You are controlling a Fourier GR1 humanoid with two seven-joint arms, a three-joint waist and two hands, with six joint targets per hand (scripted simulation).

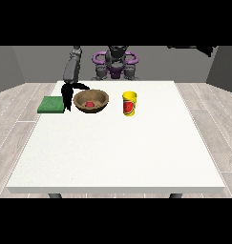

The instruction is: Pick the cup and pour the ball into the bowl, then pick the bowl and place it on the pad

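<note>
The near half of the white table (117, 157) lies bare, its front edge toward the camera and wood-plank floor to either side. Farther back, about a third of the way in from the far edge, three things stand in a rough row. At the right of the row is the yellow cup (130, 103), upright, with a red mark on its side; its mouth faces up, but its inside cannot be made out from this angle. Just to its left, apart from it, sits the brown bowl (91, 101), wide and shallow, and in its bottom rests the red ball (89, 104), near the middle. At the left end of the row the green pad (51, 104) lies flat close to the table's left edge, with nothing on it. Between pad and bowl hangs the hand at the view's left (68, 95), black, lowered from a grey forearm, its fingers pointing down to the table just beside the bowl's left rim, while a dark thumb reaches along the rim's far side; whether they grip the bowl cannot be told. Beyond, at the table's far edge, stands the robot's torso (115, 64), grey with purple rings. The other hand shows only partly, black, at the top right.
</note>
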